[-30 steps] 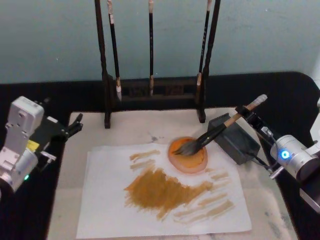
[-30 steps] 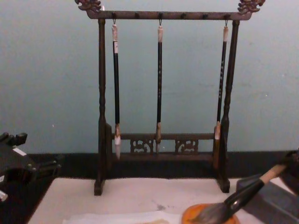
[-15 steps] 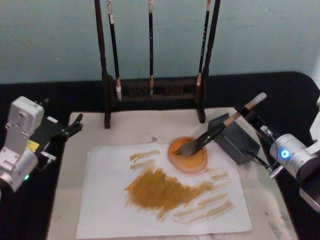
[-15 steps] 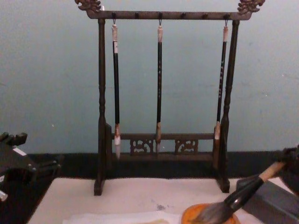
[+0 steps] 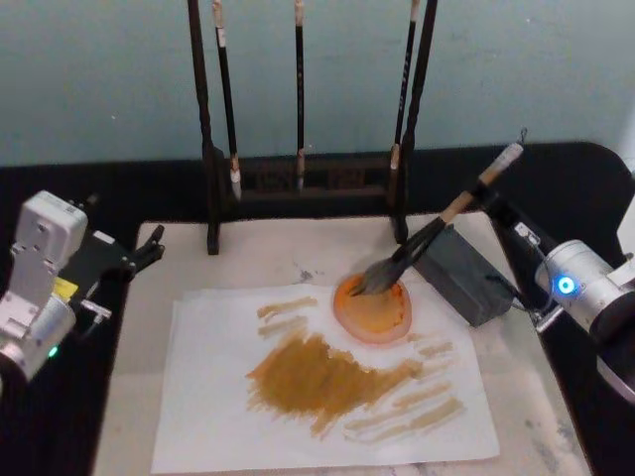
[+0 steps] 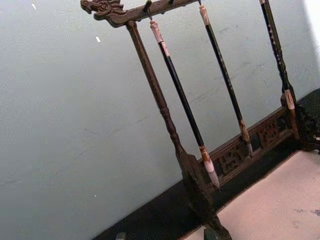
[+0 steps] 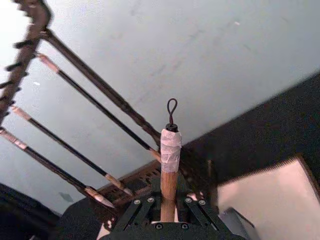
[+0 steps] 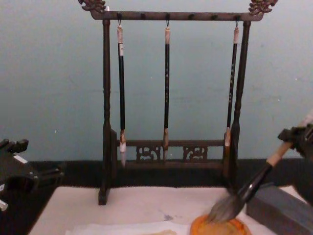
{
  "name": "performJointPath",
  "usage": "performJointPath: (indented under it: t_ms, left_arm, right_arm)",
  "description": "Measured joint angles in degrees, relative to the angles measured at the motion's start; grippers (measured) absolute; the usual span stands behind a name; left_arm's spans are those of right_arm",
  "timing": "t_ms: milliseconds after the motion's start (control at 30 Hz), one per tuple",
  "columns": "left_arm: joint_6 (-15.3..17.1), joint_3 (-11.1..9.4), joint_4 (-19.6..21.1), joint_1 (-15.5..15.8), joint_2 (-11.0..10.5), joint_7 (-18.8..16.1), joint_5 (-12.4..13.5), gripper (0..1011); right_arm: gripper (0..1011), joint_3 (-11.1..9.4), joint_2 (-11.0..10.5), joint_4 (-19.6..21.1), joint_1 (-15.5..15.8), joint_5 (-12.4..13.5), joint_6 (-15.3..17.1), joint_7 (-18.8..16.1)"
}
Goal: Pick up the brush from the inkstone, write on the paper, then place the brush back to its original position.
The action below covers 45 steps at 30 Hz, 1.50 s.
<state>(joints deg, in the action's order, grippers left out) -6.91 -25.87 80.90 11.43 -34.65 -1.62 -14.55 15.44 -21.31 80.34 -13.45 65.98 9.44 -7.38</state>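
The brush [image 5: 437,224] is being held tilted by the right gripper [image 5: 488,201], which is clamped on its wooden handle, with the bristles over the far edge of the orange dish [image 5: 375,317] on the paper [image 5: 213,397]. The left gripper [image 5: 149,248] is parked beside the mat [image 5: 298,250].

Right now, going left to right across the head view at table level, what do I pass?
Left end effector → orange dish → grey block → right end effector, shut on the brush. The paper spans under several of these, so it is left out.
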Motion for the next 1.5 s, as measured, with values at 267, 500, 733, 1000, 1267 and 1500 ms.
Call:
performJointPath:
  t_ms: [267, 500, 733, 1000, 1267, 1500]
  left_arm:
    - [0.0, 0.0, 0.0, 0.0, 0.0, 0.0, 0.0, 1009]
    - [0.0, 0.0, 0.0, 0.0, 0.0, 0.0, 0.0, 1010]
    - [0.0, 0.0, 0.0, 0.0, 0.0, 0.0, 0.0, 1010]
    - [0.0, 0.0, 0.0, 0.0, 0.0, 0.0, 0.0, 1010]
    - [0.0, 0.0, 0.0, 0.0, 0.0, 0.0, 0.0, 1010]
    - [0.0, 0.0, 0.0, 0.0, 0.0, 0.0, 0.0, 1009]
  right_arm:
    - [176, 3.0, -2.2, 2.0, -1.2, -3.6, -2.1, -1.5]
    - [175, 5.3, -3.6, 3.8, -2.3, -9.2, -3.8, -3.2]
    - [176, 7.0, -4.5, 5.4, -3.4, -14.2, -5.0, -5.1]
    - [176, 9.4, -5.1, 6.6, -4.7, -19.4, -5.6, -8.6]
    - [176, 11.5, -5.0, 6.7, -5.9, -23.7, -7.4, -13.0]
    - [176, 13.7, -4.3, 5.7, -6.4, -28.9, -10.6, -15.3]
